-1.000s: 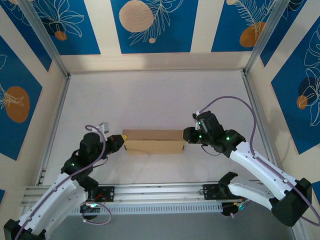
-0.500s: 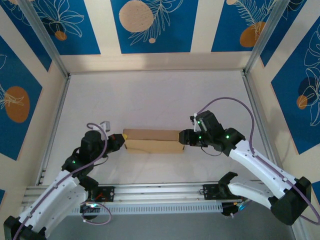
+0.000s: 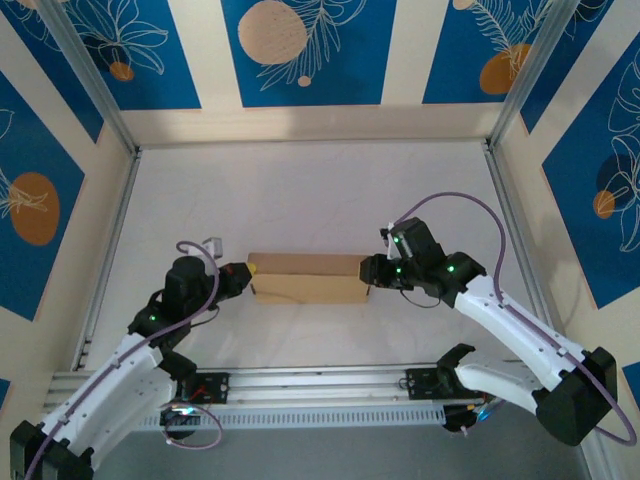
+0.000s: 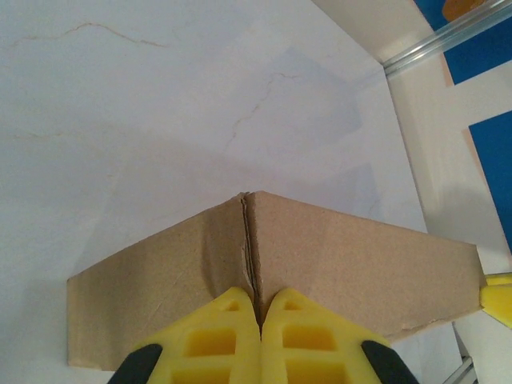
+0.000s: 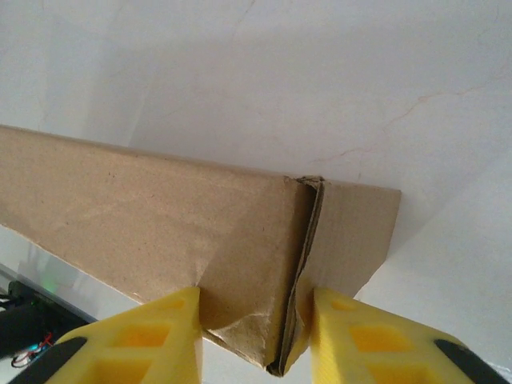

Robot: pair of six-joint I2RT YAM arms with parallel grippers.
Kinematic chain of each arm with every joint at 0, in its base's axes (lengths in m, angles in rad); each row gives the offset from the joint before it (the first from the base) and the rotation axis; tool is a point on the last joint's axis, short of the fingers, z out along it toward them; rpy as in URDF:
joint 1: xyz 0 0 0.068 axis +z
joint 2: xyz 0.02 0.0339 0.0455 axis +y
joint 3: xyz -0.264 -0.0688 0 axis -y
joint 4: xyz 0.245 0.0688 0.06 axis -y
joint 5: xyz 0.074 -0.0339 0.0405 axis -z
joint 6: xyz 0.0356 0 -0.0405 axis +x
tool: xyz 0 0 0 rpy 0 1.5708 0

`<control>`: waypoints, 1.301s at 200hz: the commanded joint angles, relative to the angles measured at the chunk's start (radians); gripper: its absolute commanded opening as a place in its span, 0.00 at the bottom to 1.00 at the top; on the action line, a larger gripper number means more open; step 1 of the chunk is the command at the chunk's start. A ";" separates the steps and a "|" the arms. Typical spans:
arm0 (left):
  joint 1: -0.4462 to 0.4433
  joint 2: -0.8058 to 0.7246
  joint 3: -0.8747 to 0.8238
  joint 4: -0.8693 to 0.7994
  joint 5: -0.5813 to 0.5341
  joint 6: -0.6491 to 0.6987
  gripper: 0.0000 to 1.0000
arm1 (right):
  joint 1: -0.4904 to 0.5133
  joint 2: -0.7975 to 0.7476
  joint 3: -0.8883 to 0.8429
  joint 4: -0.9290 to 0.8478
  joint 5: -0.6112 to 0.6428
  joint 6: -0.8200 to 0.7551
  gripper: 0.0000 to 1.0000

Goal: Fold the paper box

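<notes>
I see paper box (image 3: 305, 279) lying long axis left-right between arms – left gripper (image 4: 258, 302) pressed shut against left end, right gripper (image 5: 254, 300) pinching right end corner.

The paper box (image 3: 306, 285), set between the left gripper (image 3: 248, 270) and the right gripper (image 3: 366, 272), is shifted slightly forward with both, away from the arm bases.
</notes>
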 commanded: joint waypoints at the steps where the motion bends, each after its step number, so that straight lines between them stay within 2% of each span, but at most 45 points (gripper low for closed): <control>1: 0.004 0.082 -0.112 -0.259 0.036 -0.014 0.01 | 0.004 0.053 -0.075 -0.068 0.010 0.021 0.31; 27: 0.003 0.075 -0.082 -0.285 0.037 0.011 0.05 | 0.004 0.043 -0.085 -0.063 0.003 0.035 0.30; 52: 0.003 0.024 0.034 -0.412 -0.031 0.082 0.34 | 0.000 0.014 -0.053 -0.088 0.035 0.031 0.33; 61: 0.008 0.013 0.077 -0.446 -0.053 0.101 0.42 | -0.004 0.005 -0.041 -0.091 0.040 0.027 0.34; 76: 0.016 -0.001 0.136 -0.469 -0.065 0.119 0.50 | -0.006 -0.002 -0.027 -0.093 0.048 0.024 0.34; 97: 0.028 -0.009 0.182 -0.452 -0.045 0.134 0.55 | -0.002 -0.017 -0.028 -0.075 0.054 0.028 0.33; 137: 0.036 -0.012 0.126 -0.430 0.006 0.102 0.52 | 0.065 -0.088 -0.095 -0.039 0.107 0.035 0.29; 165: 0.035 -0.077 0.015 -0.387 0.068 0.012 0.44 | 0.203 -0.103 -0.111 -0.075 0.262 0.027 0.29; 195: 0.033 -0.162 -0.060 -0.402 0.096 -0.066 0.38 | 0.272 -0.118 -0.119 -0.137 0.352 0.055 0.29; 217: 0.031 -0.235 -0.098 -0.473 0.092 -0.134 0.37 | 0.305 -0.159 -0.130 -0.176 0.389 0.096 0.29; 240: 0.031 -0.346 -0.149 -0.490 0.102 -0.211 0.33 | 0.337 -0.200 -0.149 -0.184 0.396 0.138 0.29; 260: 0.028 -0.386 -0.178 -0.510 0.120 -0.244 0.32 | 0.371 -0.204 -0.154 -0.189 0.413 0.162 0.29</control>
